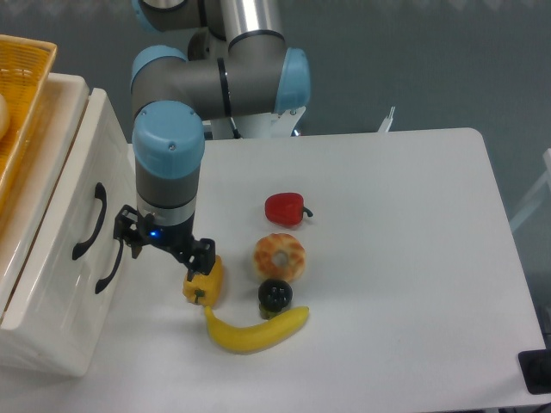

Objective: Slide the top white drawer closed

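The top white drawer (93,159) shows its glossy front on the cabinet at the left, and its curved black handle (89,222) is in plain sight. Its front looks level with the twin drawer front (76,323) below it. My gripper (165,251) hangs to the right of the drawer fronts, a short gap away from both handles. It points down at the table and stands open with nothing between its fingers. Its right finger (203,256) is over the top end of a yellow pepper (207,282).
An orange-yellow woven basket (21,103) sits on top of the cabinet. On the table lie a red pepper (285,207), a doughnut (279,255), a black round piece (275,295) and a banana (255,329). The second black handle (109,268) is near my gripper.
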Controlling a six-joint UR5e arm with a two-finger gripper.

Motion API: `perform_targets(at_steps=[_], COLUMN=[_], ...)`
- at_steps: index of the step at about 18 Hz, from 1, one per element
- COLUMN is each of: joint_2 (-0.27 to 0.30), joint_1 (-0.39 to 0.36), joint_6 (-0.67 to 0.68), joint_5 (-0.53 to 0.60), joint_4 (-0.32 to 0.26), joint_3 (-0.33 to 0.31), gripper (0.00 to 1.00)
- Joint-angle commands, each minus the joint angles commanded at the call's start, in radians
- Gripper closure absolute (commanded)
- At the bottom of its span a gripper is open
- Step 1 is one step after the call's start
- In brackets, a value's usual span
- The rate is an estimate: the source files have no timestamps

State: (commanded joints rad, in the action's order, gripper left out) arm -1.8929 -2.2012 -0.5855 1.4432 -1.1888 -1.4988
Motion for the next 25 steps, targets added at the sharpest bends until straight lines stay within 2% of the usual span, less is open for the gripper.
perform_targets(at_steps=[4,8,11,16,21,25], joint_2=[0.003,0.02,0.026,0.077,0.112,0.126], joint_1=[-0.041,-0.123,-0.205,-0.302,-0.399,-0.43], joint_6=[-0.287,-0.472,-0.661,-1.0,-1.109,-1.175], joint_5=[0.092,0.15,0.151,0.132,0.097,0.063], joint_4=[0.0,0.009,0.005,-0.011,-0.038,-0.046], joint_3=[0.003,-0.005,-0.009,-0.012,-0.031,-0.055], gripper=[0.0,0.0,0.0,0.0,0.0,0.0])
